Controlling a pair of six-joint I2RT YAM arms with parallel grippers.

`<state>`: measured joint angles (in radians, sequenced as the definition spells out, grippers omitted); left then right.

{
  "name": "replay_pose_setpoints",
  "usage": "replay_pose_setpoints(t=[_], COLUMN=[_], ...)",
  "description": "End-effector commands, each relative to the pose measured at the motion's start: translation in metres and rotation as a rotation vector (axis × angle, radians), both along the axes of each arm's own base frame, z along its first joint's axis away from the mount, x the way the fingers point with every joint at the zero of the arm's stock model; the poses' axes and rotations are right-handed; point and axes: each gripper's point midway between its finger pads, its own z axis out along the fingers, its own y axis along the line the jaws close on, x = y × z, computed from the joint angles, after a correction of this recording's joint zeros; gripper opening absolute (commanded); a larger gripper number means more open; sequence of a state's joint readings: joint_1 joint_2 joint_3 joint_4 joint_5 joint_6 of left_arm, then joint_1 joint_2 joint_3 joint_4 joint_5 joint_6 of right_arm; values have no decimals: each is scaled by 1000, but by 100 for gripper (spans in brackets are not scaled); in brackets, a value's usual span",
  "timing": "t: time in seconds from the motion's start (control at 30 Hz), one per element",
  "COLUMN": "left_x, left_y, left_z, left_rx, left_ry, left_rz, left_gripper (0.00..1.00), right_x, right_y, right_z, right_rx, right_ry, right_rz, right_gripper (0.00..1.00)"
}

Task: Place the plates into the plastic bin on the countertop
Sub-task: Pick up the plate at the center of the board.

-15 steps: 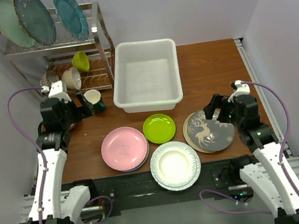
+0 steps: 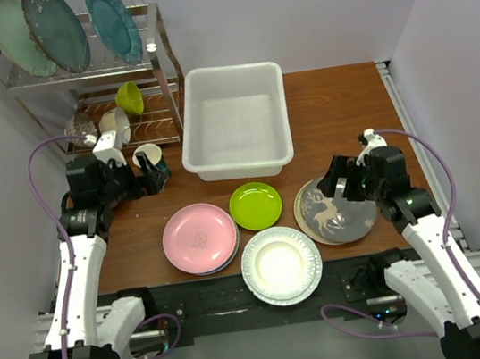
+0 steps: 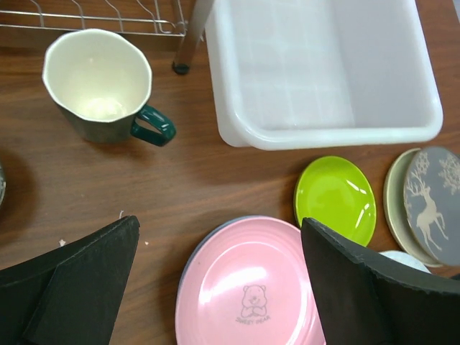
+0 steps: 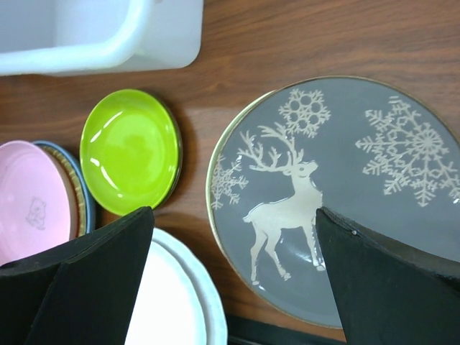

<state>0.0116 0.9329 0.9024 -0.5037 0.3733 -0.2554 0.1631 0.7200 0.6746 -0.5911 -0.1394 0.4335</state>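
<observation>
Several plates lie on the countertop [image 2: 338,111] in front of the plastic bin [image 2: 236,121], which holds nothing. They are a pink plate [image 2: 199,237] on top of a blue one, a lime green plate [image 2: 256,205], a white fluted plate [image 2: 281,265] and a grey deer plate [image 2: 335,210] on a cream one. My left gripper [image 2: 148,180] hangs open above the wood behind the pink plate [image 3: 248,287]. My right gripper [image 2: 338,179] is open above the deer plate [image 4: 338,194], its jaws wide apart and holding nothing.
A green-handled mug [image 3: 100,83] stands left of the bin [image 3: 323,72], next to a wire dish rack [image 2: 89,76] with large teal plates and small bowls. The lime plate [image 4: 129,151] lies between the pink stack and the deer plate.
My left gripper has shifted slightly right and nearer, towards the pink plate. My right gripper has moved left, further over the deer plate. No plate has moved.
</observation>
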Motion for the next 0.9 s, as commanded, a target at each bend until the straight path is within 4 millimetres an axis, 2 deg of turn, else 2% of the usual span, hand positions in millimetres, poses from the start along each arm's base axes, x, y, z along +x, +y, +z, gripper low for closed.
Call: replay_pose_setpoints(t=[0.0,0.07,0.1,0.27,0.4,0.63,0.77,0.87], left_x=[-10,-13,-17,-25,-34,-40,-43,-47], left_y=[-17,-19,-28,-42,-64,-86,-99,-115], left_z=[13,11,14,14,6,9,3,-2], left_rx=[-35,-52,-61,-66,-64,-120,-153,-156], left_ry=[6,16,4,-3,28,17,42,68], left_rz=[-106,-112,-145,-197,-273,-317,-338,-369], left_gripper=[100,100,100,100,99,98,97,96], right_x=[-13,-17,-19,-21,-18,-19,-19,-19], right_y=[16,18,18,4,-4,-10,-13,-17], right_z=[8,1,-5,-19,-15,-24,-27,-31], right_rx=[66,86,89,45,25,10,-1,-4], right_ry=[18,47,67,119,128,172,184,204], right_rz=[72,70,65,-14,-66,-113,-139,-176], right_gripper=[99,99,99,99,99,99,99,99])
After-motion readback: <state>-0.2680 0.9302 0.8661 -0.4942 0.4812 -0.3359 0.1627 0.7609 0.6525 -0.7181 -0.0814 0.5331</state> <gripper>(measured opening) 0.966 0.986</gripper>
